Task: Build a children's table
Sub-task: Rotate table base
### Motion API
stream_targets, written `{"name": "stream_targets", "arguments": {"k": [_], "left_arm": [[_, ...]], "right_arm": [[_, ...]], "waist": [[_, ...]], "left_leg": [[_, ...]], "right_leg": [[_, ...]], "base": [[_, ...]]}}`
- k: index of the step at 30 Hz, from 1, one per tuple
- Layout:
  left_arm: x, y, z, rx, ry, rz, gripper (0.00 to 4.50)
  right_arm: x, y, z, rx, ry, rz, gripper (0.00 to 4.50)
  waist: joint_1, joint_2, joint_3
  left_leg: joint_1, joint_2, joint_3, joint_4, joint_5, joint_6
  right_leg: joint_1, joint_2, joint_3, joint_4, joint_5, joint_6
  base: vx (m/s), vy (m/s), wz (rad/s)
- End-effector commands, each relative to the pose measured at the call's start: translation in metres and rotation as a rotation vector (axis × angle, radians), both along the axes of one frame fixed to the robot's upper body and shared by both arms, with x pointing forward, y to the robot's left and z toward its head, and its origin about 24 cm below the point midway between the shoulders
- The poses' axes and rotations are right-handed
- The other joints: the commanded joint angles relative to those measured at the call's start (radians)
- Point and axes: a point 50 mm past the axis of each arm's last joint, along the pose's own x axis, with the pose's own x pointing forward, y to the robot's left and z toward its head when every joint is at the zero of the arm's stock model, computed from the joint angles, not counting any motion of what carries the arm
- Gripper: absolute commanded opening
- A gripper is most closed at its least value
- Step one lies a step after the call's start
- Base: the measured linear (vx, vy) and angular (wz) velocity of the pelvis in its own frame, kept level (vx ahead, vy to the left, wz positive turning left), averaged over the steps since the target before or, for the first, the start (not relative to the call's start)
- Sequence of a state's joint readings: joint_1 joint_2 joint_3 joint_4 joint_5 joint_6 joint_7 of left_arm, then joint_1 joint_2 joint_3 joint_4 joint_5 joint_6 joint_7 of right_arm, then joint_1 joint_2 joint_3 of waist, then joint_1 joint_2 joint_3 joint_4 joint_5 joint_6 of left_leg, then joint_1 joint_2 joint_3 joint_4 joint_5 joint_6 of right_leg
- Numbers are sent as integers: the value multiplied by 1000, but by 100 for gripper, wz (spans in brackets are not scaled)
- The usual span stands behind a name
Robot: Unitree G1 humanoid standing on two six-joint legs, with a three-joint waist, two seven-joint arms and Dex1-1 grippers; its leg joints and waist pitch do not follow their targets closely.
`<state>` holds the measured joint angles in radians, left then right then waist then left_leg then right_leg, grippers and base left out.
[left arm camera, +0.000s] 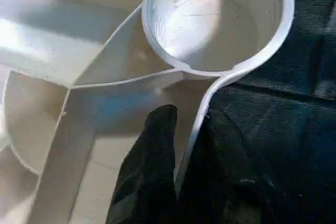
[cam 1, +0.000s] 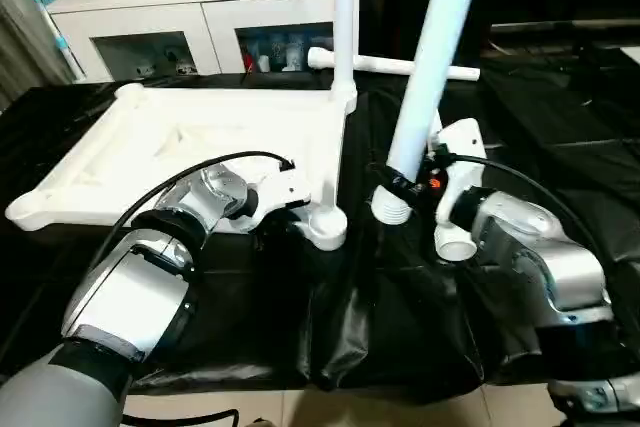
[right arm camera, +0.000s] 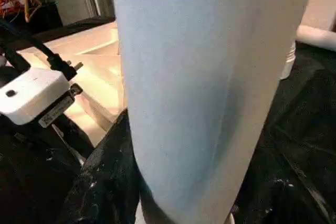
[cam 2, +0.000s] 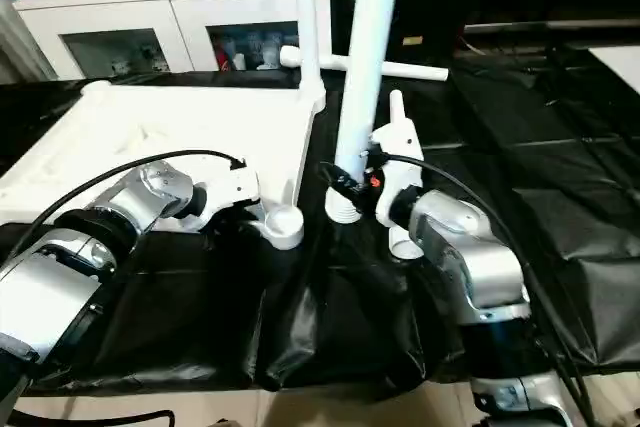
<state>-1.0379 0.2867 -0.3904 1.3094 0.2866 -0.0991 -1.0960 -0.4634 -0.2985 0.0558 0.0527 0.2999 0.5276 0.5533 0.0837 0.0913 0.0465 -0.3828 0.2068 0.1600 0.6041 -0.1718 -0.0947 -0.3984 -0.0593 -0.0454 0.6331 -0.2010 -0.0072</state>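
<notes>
**Leg held upright beside open corner socket**

The tabletop (cam 1: 200,137) lies underside up on the black-covered bench. One leg (cam 1: 344,17) stands in its far right corner; another leg (cam 1: 395,65) lies along the bench's far edge. The left gripper (left arm camera: 184,156) pinches the tabletop's rim wall just beside the near right socket (cam 1: 328,227). The right gripper (cam 1: 405,182) clasps a third leg (cam 1: 430,57), upright, threaded end near that socket.

A home-like room or lab mock-up: a white cabinet (cam 1: 190,17) with glass doors holding small items stands behind a work surface draped in black cloth (cam 1: 400,297); a pale floor shows below the cloth.
</notes>
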Motion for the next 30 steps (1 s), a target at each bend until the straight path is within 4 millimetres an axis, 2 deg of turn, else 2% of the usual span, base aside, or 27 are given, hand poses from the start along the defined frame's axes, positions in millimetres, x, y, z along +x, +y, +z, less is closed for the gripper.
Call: {"name": "stream_targets", "arguments": {"k": [1,2,3,4,5,6,7,8,9,10,11,12,14,15,16,18,19,20,21,22,23,24,25,26,27,29,30], "left_arm": [[-10,13,-15,-5,111,44,63],[-10,10,-13,-55,123,47,56],[-10,10,-13,-73,126,53,44],[-8,5,-9,-157,138,75,44],[-8,4,-7,-185,142,82,37],[-9,4,-7,-202,158,70,30],[-10,4,-7,-207,165,63,25],[-12,5,-8,-214,176,46,23],[-13,5,-9,-218,183,35,18],[-15,7,-10,-225,181,35,11],[-15,8,-11,-230,180,35,5],[-16,9,-11,-228,176,34,1],[-18,15,-14,-210,146,32,0],[-20,19,-15,-194,127,28,0],[-22,22,-17,-170,99,7,0],[-29,29,-21,-103,41,-52,0],[-33,32,-23,-80,24,-73,0],[-35,33,-23,-73,-5,-89,0],[-36,33,-23,-72,-21,-96,0],[-37,34,-23,-71,-52,-108,0],[-38,34,-22,-69,-79,-120,0],[-39,35,-19,-78,-128,-128,0],[-39,35,-19,-78,-128,-128,0],[-40,34,-16,-93,-154,-125,28],[-40,34,-15,-101,-160,-123,45],[-42,30,-8,-180,-158,-94,63],[-44,27,-3,-232,-160,-89,75]], "right_arm": [[4,9,8,0,-41,40,185],[5,11,8,3,-41,48,185],[6,11,8,3,-40,50,185],[8,15,7,7,-39,61,185],[8,16,7,8,-38,66,185],[9,19,7,13,-35,75,185],[10,20,7,15,-34,79,185],[11,23,6,18,-31,92,185],[12,25,6,20,-29,102,185],[13,28,5,22,-27,113,185],[13,30,5,23,-26,121,185],[14,30,4,23,-25,124,185],[16,34,3,25,-24,138,185],[17,35,3,26,-24,143,185],[18,36,3,26,-23,145,185],[20,37,2,29,-22,143,185],[21,37,1,30,-22,141,185],[21,36,0,32,-21,138,185],[21,36,0,34,-20,136,185],[20,36,-1,37,-18,131,185],[19,35,-2,38,-16,129,185],[18,34,-3,45,-13,121,185],[18,34,-3,45,-13,121,185],[17,33,-4,50,-10,116,185],[17,33,-4,51,-10,114,185],[15,31,-6,55,-6,107,185],[14,30,-7,55,-4,102,185]], "waist": [[11,-44,-79],[13,-55,-78],[14,-50,-79],[16,-69,-80],[21,-56,-81],[20,-76,-82],[23,-70,-80],[21,-86,-80],[20,-90,-79],[20,-101,-78],[24,-92,-77],[22,-91,-76],[23,-120,-71],[23,-124,-71],[21,-119,-68],[17,-122,-64],[19,-121,-66],[17,-126,-60],[16,-127,-61],[18,-120,-62],[16,-127,-61],[18,-118,-61],[16,-115,-61],[16,-120,-64],[16,-109,-65],[12,-114,-65],[12,-110,-66]], "left_leg": [[3,1,1,-54,-58,77],[5,2,4,-56,-55,83],[2,0,3,-54,-49,83],[7,4,6,-57,-51,92],[10,7,5,-57,-49,91],[9,8,8,-56,-45,96],[10,12,4,-59,-43,95],[12,15,6,-60,-49,99],[9,14,5,-61,-49,99],[12,16,6,-64,-60,99],[17,17,6,-64,-75,89],[18,20,5,-65,-83,83],[20,21,9,-70,-103,73],[19,23,6,-71,-108,70],[17,23,4,-75,-120,56],[22,27,6,-81,-147,34],[26,30,4,-81,-157,24],[28,27,7,-85,-182,4],[28,28,6,-85,-187,-1],[30,27,5,-86,-194,-10],[32,24,8,-86,-195,-13],[31,26,6,-86,-197,-17],[30,26,6,-87,-200,-21],[31,25,7,-86,-191,-24],[32,25,6,-85,-185,-27],[31,23,8,-84,-178,-27],[31,24,8,-83,-176,-30]], "right_leg": [[70,-67,34,-70,-30,-225],[69,-68,34,-70,-23,-229],[70,-69,34,-64,-13,-233],[67,-69,34,-68,1,-237],[64,-72,34,-62,10,-247],[65,-73,35,-61,29,-250],[61,-76,34,-55,49,-262],[61,-76,34,-56,74,-268],[63,-75,34,-52,84,-271],[61,-79,33,-53,84,-275],[57,-80,34,-54,67,-274],[56,-81,35,-53,66,-275],[57,-81,35,-57,49,-270],[59,-86,36,-53,39,-269],[59,-90,36,-56,4,-255],[53,-85,39,-63,-36,-235],[52,-89,39,-61,-41,-234],[50,-83,39,-66,-73,-218],[51,-85,41,-65,-78,-215],[51,-85,42,-66,-85,-211],[49,-80,43,-68,-85,-206],[50,-82,43,-66,-83,-206],[50,-81,44,-66,-78,-205],[52,-79,44,-63,-51,-207],[50,-78,44,-59,-35,-211],[51,-74,43,-58,-1,-217],[52,-76,44,-55,12,-223]], "base": [[0,0,0],[0,0,0],[0,0,0],[0,0,0],[0,0,0],[0,0,0],[0,0,0],[0,0,0],[0,0,0],[0,0,0],[0,0,0],[0,0,0],[0,0,0],[0,0,0],[0,0,0],[0,0,0],[0,0,0],[0,0,0],[0,0,0],[0,0,0],[0,0,0],[0,0,0],[0,0,0],[0,0,0],[0,0,0],[0,0,0],[0,0,0]]}}
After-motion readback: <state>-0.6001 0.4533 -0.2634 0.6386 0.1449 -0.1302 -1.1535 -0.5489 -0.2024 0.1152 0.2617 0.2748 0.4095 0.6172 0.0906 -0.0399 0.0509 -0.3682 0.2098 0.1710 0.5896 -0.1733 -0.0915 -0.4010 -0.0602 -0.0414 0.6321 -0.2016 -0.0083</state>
